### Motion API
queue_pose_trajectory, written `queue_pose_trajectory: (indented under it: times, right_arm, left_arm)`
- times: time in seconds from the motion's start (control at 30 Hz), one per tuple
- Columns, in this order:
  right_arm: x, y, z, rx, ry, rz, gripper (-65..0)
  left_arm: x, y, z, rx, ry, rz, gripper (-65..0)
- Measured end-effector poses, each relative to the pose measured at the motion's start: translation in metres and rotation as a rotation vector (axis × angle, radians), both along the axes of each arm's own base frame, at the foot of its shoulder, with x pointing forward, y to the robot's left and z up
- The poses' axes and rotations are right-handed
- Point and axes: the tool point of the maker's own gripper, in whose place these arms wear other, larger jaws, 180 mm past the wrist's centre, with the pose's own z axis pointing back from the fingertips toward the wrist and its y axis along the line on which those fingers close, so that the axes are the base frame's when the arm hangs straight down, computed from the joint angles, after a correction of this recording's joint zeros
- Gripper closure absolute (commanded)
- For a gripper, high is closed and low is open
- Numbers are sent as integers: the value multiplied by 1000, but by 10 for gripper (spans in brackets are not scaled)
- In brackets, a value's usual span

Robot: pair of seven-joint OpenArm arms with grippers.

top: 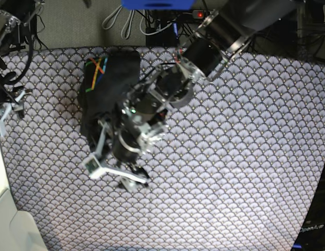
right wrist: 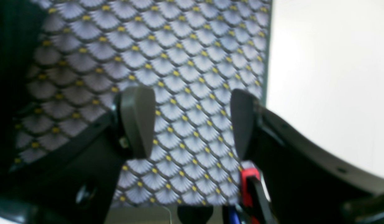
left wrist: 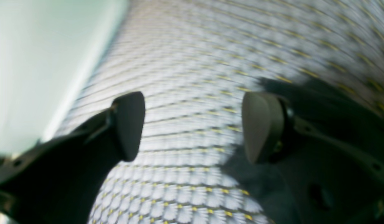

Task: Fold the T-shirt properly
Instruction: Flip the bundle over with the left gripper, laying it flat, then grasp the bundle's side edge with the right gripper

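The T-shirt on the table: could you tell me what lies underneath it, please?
The T-shirt lies folded on the scallop-patterned tablecloth, which shows all around it. Whatever sits beneath the cloth is covered, and the left arm hides the shirt's right edge.

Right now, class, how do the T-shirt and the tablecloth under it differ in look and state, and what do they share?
The T-shirt is plain dark charcoal with one small crossed stripe mark; the tablecloth is pale purple-grey, covered in scallops with yellow dots. The T-shirt is folded into a compact bundle; the tablecloth lies spread flat. The T-shirt takes up a small patch; the tablecloth covers nearly the whole surface. Both are soft fabric.
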Motion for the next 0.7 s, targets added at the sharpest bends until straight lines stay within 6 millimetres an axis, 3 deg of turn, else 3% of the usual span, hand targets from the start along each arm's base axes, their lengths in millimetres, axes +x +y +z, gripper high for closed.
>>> queue_pose_trajectory:
  times: [0.07,0.17,0.23,0.37,0.43,0.5,0.63,0.7]
  right_arm:
    - [2,4,0,7,-3,13,-385]
    - [3,12,-6,-1,19,40,-385]
    - [5,28,-14,6,42,89,-385]
    - [4,71,-24,16,77,213,-384]
    - [11,95,-21,21,62,291,-384]
    - [18,117,-20,48,44,355,-384]
    - [25,134,-25,46,66,412,-384]
    - [38,147,-19,105,33,441,-384]
  left_arm:
    - [3,11,8,-40,-2,41,-471]
    - [-1,28,-1,-86,45,100,-471]
    - [-4,49,-11,-109,74,148,-471]
    - [-7,140,-37,-98,118,373,-453]
    - [-13,180,-46,-97,135,478,-393]
    - [-22,211,-51,-102,143,549,-282]
    - [-49,270,-58,-97,152,695,-30]
    - [-60,297,-59,-85,157,772,0]
